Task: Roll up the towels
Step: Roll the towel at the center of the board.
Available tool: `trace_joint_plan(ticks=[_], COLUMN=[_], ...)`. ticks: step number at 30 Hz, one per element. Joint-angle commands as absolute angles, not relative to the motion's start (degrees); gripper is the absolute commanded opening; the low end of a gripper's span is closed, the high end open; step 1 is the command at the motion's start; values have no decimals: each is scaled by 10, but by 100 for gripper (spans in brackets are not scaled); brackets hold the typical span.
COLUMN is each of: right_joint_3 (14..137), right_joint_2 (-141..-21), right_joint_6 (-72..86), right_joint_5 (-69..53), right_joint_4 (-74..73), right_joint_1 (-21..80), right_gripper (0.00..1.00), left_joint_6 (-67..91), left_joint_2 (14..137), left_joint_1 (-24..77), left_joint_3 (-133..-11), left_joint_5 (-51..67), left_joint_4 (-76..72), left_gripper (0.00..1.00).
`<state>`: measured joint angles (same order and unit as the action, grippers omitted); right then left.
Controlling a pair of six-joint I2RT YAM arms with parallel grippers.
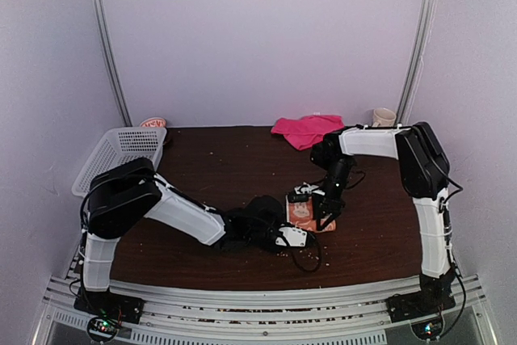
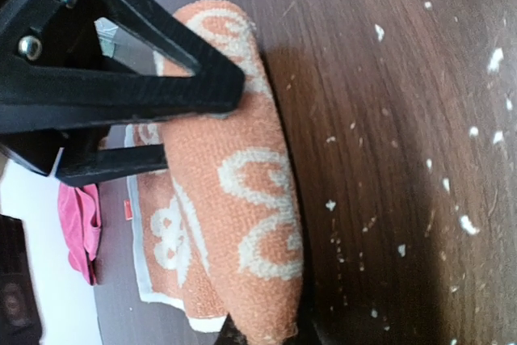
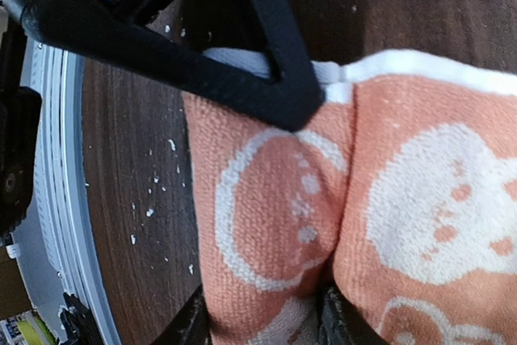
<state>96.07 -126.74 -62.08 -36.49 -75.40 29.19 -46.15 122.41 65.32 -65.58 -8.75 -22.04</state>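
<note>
I count two towels on the table [image 1: 242, 159]. One orange towel [image 1: 305, 214] with a cream cartoon pattern lies near the middle between my two arms, and one plain pink towel [image 1: 305, 129] sits crumpled at the far edge, well apart from it. My left gripper [image 2: 202, 125] is clamped tight on the orange towel. One finger lies across the top of its rolled near edge and the other is tucked against the flat layer behind, so the fold is pinched between them. My right gripper [image 3: 283, 216] straddles the same towel from the other side, with its jaws standing partly apart and a puckered ridge of cloth between them. From this close I cannot tell whether they are pressing it or only flanking it. The towel's white border shows just under my right upper finger [image 3: 242, 70]. There are two containers. One white lattice basket [image 1: 109, 155] sits at the far left corner and one cream mug [image 1: 384, 116] at the far right, its inside turned from my view. Both towels lie on the bare wood outside them. One small red-and-white object [image 1: 153, 122] shows just behind the basket, and pale crumbs [image 2: 460, 224] dot the dark tabletop.
</note>
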Motion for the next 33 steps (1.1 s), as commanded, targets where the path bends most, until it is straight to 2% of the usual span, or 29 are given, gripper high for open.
trace_joint_plan(ticks=[1,8,17,22,27,33], right_joint_3=[937,798,488,355,284,252], right_joint_2=[-1191,-1038,-784,-669,-643,-692], right_joint_6=[-613,-601,-618,-660,-689,-668], right_joint_5=[-320,-280,-234,-215,-208,-140], right_joint_4=[-712,-574,-249,-130,-50,48], right_joint_1=[280,273,275,305,348,418], right_gripper=[48,62,80,87,90,86], left_joint_6=[-402,-336,-254,-225,-197,-184], left_joint_2=[1221,1232,1251,1259,1279,1309], left_joint_1=[657,647,626,610,591,577], left_joint_3=[-679,-737,-819,-846,-877,-912], left_joint_5=[-36,19,96,155,199,228], left_joint_4=[-109,-7,94,123,158,190], left_gripper=[0,0,0,0,0,0])
